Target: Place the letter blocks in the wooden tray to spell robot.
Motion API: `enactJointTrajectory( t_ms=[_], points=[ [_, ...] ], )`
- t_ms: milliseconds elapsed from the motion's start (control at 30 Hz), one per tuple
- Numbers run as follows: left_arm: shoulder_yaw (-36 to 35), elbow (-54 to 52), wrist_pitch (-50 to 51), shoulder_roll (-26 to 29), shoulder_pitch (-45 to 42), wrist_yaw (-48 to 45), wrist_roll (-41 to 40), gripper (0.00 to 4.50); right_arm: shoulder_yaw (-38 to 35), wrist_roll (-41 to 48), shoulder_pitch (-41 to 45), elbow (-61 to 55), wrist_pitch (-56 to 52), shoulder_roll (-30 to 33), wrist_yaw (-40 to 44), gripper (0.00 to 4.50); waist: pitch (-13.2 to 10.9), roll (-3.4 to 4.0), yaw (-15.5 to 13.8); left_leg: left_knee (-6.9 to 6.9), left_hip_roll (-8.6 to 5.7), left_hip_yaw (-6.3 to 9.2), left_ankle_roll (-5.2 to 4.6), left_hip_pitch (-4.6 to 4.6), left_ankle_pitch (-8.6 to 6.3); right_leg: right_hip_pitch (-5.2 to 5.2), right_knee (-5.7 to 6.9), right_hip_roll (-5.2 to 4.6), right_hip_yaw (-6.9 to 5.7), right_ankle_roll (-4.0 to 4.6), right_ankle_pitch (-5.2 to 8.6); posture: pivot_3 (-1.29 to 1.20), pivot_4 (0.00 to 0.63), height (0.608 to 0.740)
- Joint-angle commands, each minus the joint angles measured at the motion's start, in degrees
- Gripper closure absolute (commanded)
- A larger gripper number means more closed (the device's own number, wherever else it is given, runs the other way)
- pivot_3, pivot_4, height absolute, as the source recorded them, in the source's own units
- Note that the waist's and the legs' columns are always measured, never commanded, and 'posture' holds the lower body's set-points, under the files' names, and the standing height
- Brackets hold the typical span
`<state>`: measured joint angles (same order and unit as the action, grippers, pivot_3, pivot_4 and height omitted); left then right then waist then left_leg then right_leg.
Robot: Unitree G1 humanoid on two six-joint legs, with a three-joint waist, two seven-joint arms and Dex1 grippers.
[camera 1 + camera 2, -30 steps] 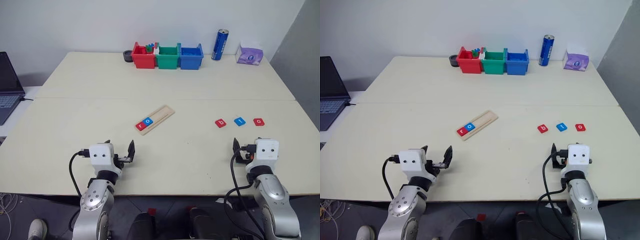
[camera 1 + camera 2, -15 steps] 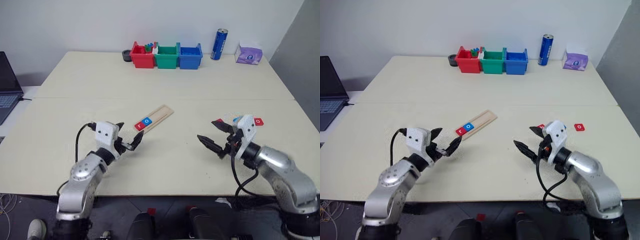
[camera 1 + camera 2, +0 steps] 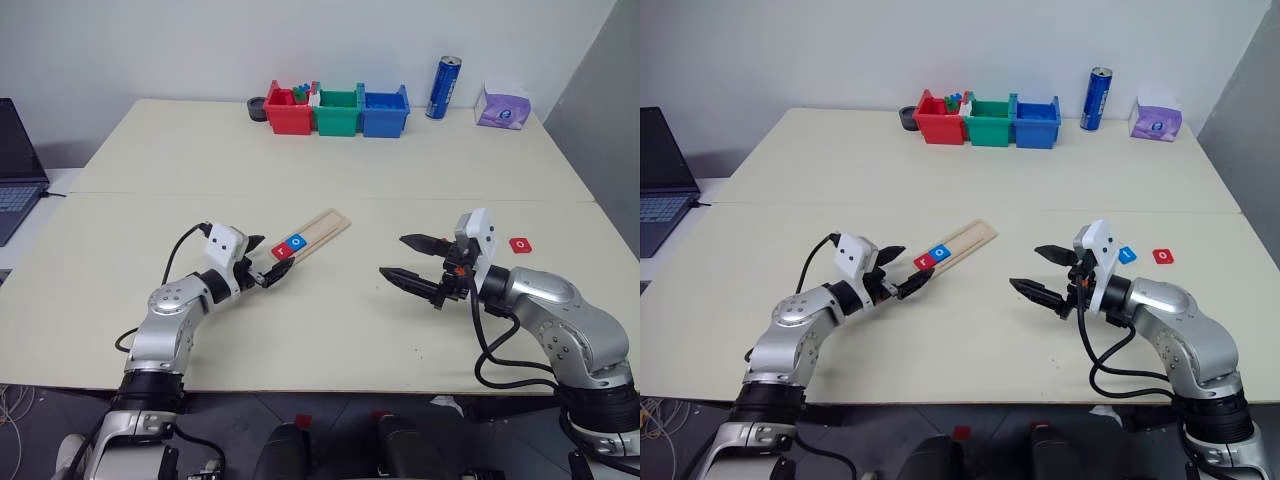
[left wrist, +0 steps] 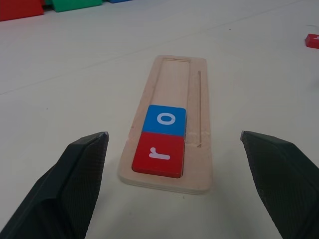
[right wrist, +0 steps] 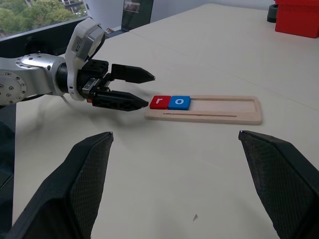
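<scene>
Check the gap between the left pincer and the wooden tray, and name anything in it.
Nothing visible stands in it. The left pincer is open and faces the near end of the wooden tray, where the red r block and blue o block sit. Bare table lies between.

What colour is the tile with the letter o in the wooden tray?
Blue, with a white o, beside the red r tile; the left wrist view shows it best.
</scene>
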<state>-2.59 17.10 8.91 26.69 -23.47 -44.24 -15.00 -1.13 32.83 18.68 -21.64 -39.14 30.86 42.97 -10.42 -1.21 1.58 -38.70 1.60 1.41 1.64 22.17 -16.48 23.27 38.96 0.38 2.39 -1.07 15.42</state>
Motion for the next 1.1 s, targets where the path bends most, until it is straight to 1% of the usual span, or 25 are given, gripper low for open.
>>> enactJointTrajectory(
  t_ms=[33, 167, 500, 900, 1000, 1067, 1100],
  points=[
    [0.5, 4.2, -3.8, -0.3, -2.9, -1.8, 1.1, 0.00, -1.6, 0.4, 0.1, -1.1, 1.1, 0.0, -0.9, 0.22, 0.0, 0.00, 0.0, 0.00, 0.00, 0.01, 0.00, 0.00, 0.00, 0.00, 0.00, 0.00, 0.00, 0.00, 0.00, 0.00, 0.150, 0.740],
    [1.0, 10.7, -6.1, -1.1, -6.6, -3.0, 2.2, 0.00, -2.1, 0.6, 0.0, -1.5, 1.0, 0.1, -1.8, 0.22, 0.0, -0.01, 0.0, -0.01, 0.00, 0.02, 0.00, 0.04, 0.00, 0.01, 0.01, 0.01, -0.06, 0.00, 0.00, 0.00, 0.150, 0.740],
    [1.7, 21.8, -11.8, -2.3, -10.8, -4.2, 5.4, 0.00, -2.5, 1.4, 0.1, -2.4, 0.5, 0.1, -3.2, 0.22, 0.0, -0.01, 0.0, -0.02, 0.00, 0.03, 0.00, 0.11, 0.00, 0.05, 0.02, 0.01, -0.08, 0.00, -0.01, 0.00, 0.150, 0.740],
    [3.4, 29.4, -14.6, -1.4, -12.9, -7.5, 8.8, 0.00, -2.1, 2.0, 0.6, -2.8, -0.3, 0.0, -3.8, 0.22, 0.0, 0.00, 0.0, -0.04, -0.02, 0.02, 0.00, 0.10, 0.00, 0.04, 0.06, 0.01, -0.10, 0.00, -0.01, 0.00, 0.150, 0.740],
    [3.0, 30.4, -14.7, -1.1, -13.4, -8.2, 8.6, 0.55, -2.0, 2.1, 0.7, -2.9, -0.5, -0.2, -4.0, 0.19, 0.0, 0.00, 0.0, -0.04, -0.02, 0.01, 0.00, 0.10, 0.00, 0.04, 0.06, 0.01, -0.09, 0.00, -0.01, 0.00, 0.150, 0.740],
    [2.8, 30.8, -14.9, -0.9, -13.7, -8.6, 8.6, 1.08, -1.9, 2.1, 0.7, -3.0, -0.6, -0.4, -4.2, 0.19, 0.0, 0.00, 0.0, -0.04, -0.01, 0.02, 0.00, 0.09, 0.00, 0.04, 0.06, 0.01, -0.10, 0.00, -0.01, 0.00, 0.150, 0.740],
    [2.6, 31.1, -14.9, -0.7, -13.9, -8.8, 8.6, 1.11, -1.9, 2.2, 0.7, -3.0, -0.6, -0.5, -4.4, 0.19, 0.0, 0.00, 0.0, -0.04, -0.01, 0.02, 0.00, 0.09, 0.00, 0.04, 0.07, 0.01, -0.10, 0.00, -0.01, 0.00, 0.150, 0.740]
  ],
)
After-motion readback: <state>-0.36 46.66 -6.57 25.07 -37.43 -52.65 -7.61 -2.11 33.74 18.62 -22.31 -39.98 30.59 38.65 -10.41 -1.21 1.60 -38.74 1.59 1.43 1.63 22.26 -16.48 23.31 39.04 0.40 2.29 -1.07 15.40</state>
